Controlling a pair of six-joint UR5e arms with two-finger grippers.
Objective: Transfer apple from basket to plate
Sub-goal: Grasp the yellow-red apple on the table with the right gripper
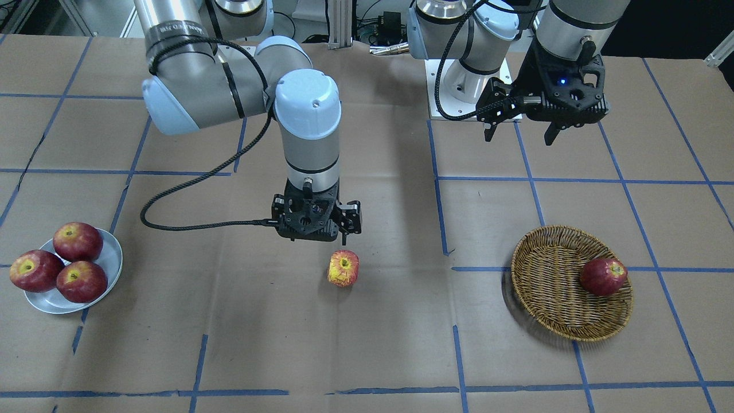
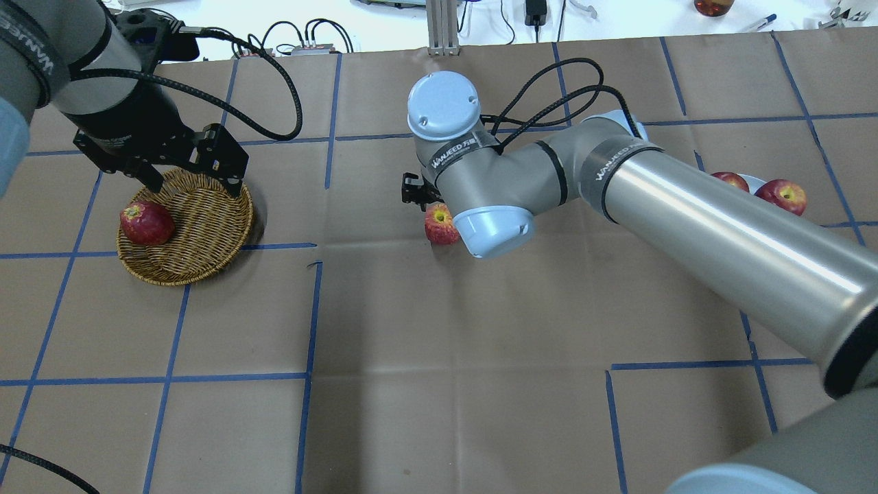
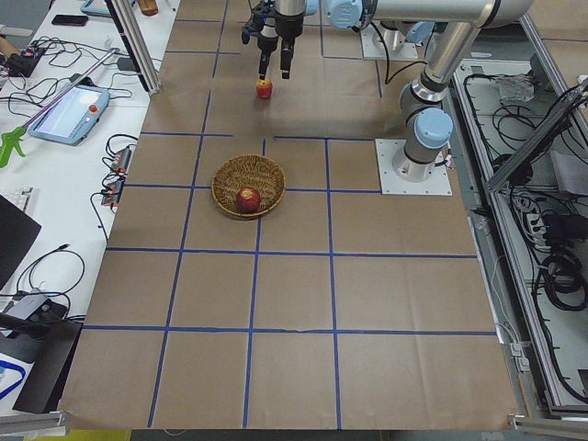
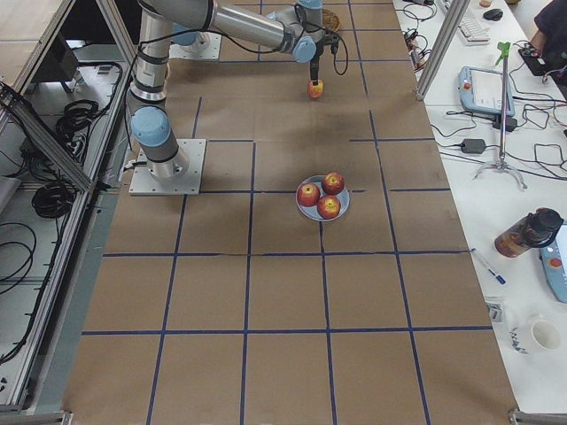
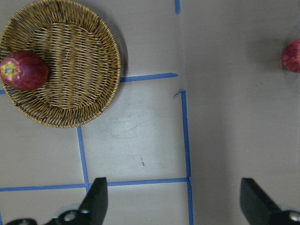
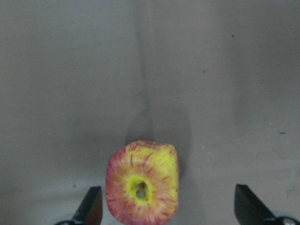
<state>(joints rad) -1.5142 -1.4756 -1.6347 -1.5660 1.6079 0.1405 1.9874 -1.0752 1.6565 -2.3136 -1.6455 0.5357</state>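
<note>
The yellow-streaked red apple [image 1: 343, 268] lies on the brown table paper at mid-table, outside the basket and the plate. My right gripper [image 1: 316, 228] hangs open just above it. In the right wrist view the apple [image 6: 143, 183] sits between the spread fingers [image 6: 92, 206], nearer the left one. The wicker basket [image 1: 536, 287] holds only a darker red apple [image 1: 603, 276]. My left gripper [image 1: 519, 135] is open and empty, raised behind the basket [image 5: 70, 70]. The pale plate [image 1: 113, 255] holds three deep-red apples.
The right arm's thick forearm [image 2: 720, 233] stretches over the table between its base and mid-table and hides most of the plate in the overhead view. Blue tape lines grid the brown paper. Bare paper lies between the apple and the plate.
</note>
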